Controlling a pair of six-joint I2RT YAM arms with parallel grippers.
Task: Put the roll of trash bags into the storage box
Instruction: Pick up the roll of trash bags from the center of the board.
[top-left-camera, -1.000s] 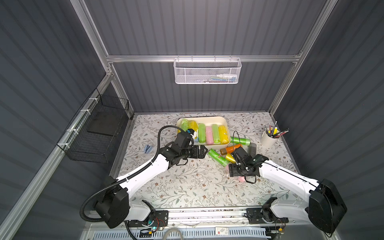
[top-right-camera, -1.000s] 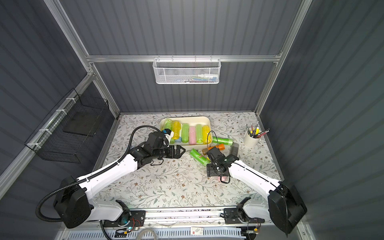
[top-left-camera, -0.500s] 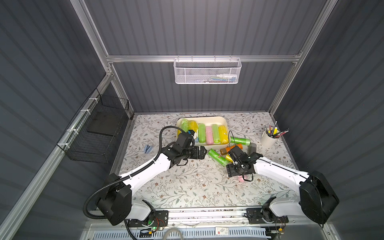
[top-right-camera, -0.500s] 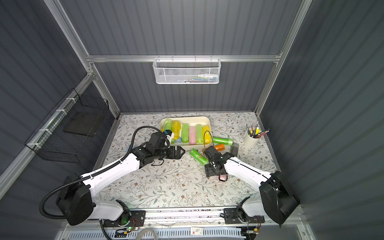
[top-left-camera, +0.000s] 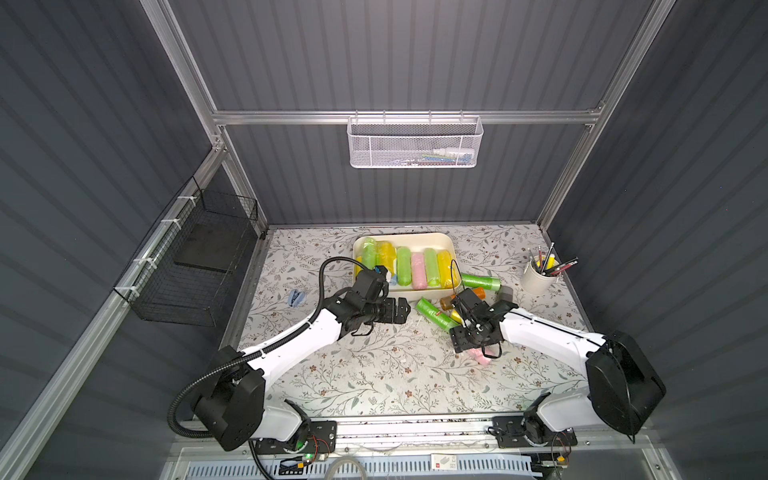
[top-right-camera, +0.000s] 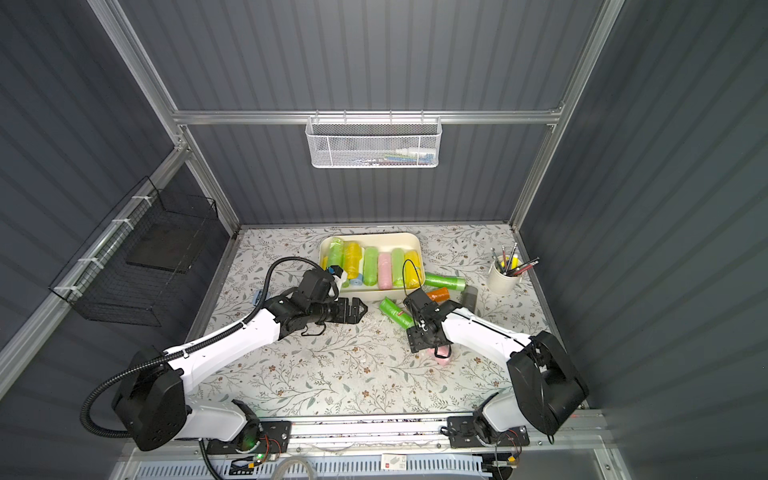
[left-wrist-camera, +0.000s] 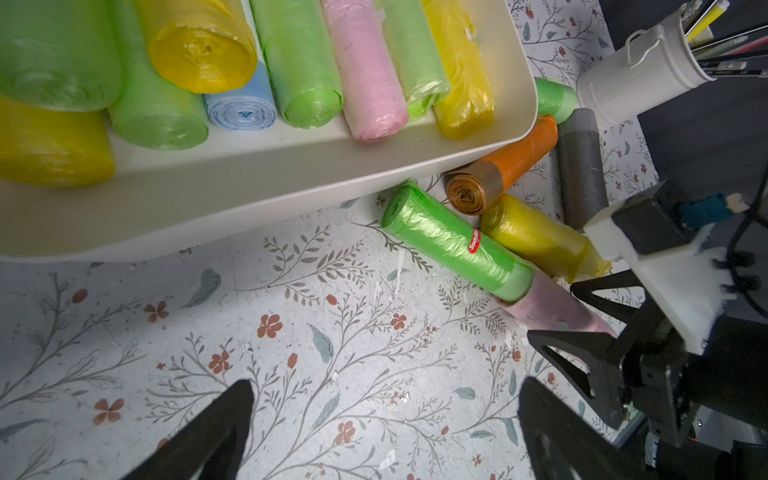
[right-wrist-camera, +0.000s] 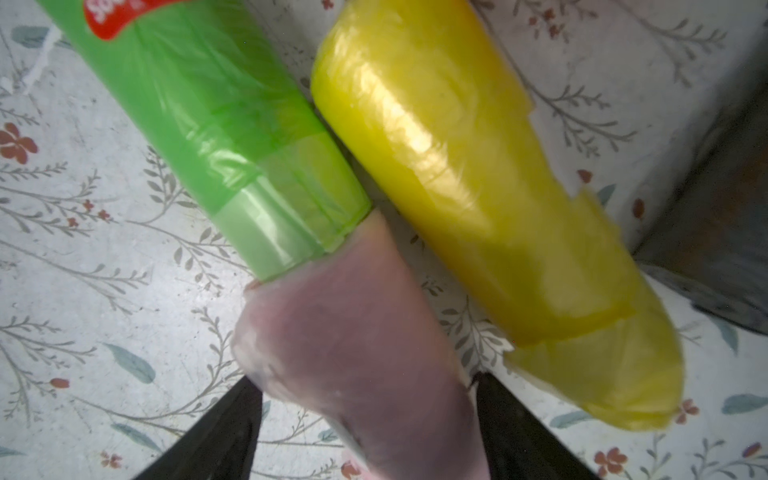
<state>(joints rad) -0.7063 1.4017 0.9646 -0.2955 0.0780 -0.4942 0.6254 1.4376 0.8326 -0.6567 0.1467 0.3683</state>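
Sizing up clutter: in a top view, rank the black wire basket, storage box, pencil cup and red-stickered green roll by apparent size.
1. black wire basket (hangs higher, nearer camera, so unsure)
2. storage box
3. pencil cup
4. green roll

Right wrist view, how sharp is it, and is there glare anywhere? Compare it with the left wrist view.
Right wrist view: the pink roll, close to the lens, is soft and smeared, and the yellow roll carries bright glare streaks. Left wrist view: crisp and evenly lit, the green roll on the table sharp, with only mild sheen on its plastic.
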